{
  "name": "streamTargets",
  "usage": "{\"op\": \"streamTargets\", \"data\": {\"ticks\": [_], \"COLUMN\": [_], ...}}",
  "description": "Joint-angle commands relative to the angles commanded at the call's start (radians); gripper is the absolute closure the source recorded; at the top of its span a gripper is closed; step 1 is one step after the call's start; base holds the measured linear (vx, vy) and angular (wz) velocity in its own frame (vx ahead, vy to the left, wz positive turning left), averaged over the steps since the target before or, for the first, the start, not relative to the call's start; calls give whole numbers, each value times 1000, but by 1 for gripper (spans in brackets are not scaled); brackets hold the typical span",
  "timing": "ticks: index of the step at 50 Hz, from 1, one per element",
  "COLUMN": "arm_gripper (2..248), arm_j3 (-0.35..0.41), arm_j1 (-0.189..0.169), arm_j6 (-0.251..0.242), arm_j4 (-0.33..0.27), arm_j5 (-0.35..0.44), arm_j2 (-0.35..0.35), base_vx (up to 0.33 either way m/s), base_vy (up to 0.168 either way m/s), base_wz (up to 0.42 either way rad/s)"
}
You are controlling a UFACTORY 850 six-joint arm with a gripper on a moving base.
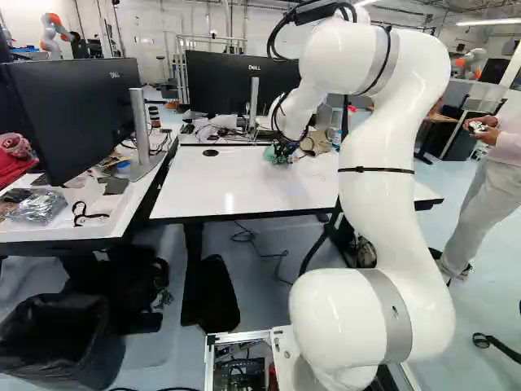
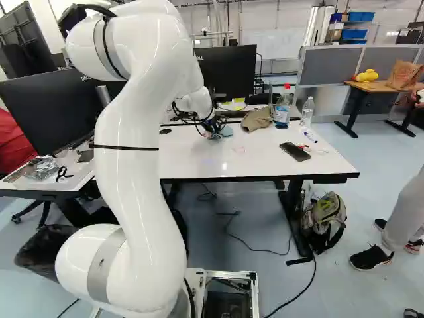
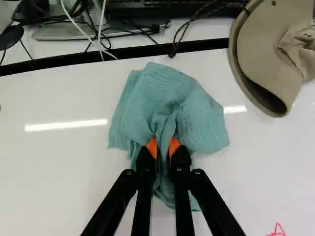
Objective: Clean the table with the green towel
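My gripper is low over the far part of the white table. Seen in the wrist view, the gripper is shut on the green towel, whose bunched fold is pinched between the orange pads. The rest of the cloth spreads on the tabletop ahead of and around the fingers. A small red pen mark shows on the white surface beside the gripper. In the left base view the towel peeks out under the wrist.
A beige cap lies beside the towel. Bottles and a phone stand or lie on the table. Monitors and cables are behind. A person stands right of the table; a backpack sits beneath its edge.
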Motion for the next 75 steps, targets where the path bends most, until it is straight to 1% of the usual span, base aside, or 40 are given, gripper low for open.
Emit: {"op": "streamTargets", "data": {"ticks": [24, 32, 44, 54, 75], "arm_gripper": [204, 204, 204, 204, 204], "arm_j3": [-71, -108, -178, -220, -223], "arm_j1": [62, 73, 70, 54, 4], "arm_j6": [0, 0, 0, 0, 0], "arm_j4": [0, 0, 0, 0, 0], "arm_j5": [0, 0, 0, 0, 0], "arm_j2": [-51, -78, -127, -157, -159], "base_vx": [0, 0, 0, 2, 0], "base_vy": [0, 0, 0, 7, 1], "base_wz": [0, 0, 0, 34, 6]}}
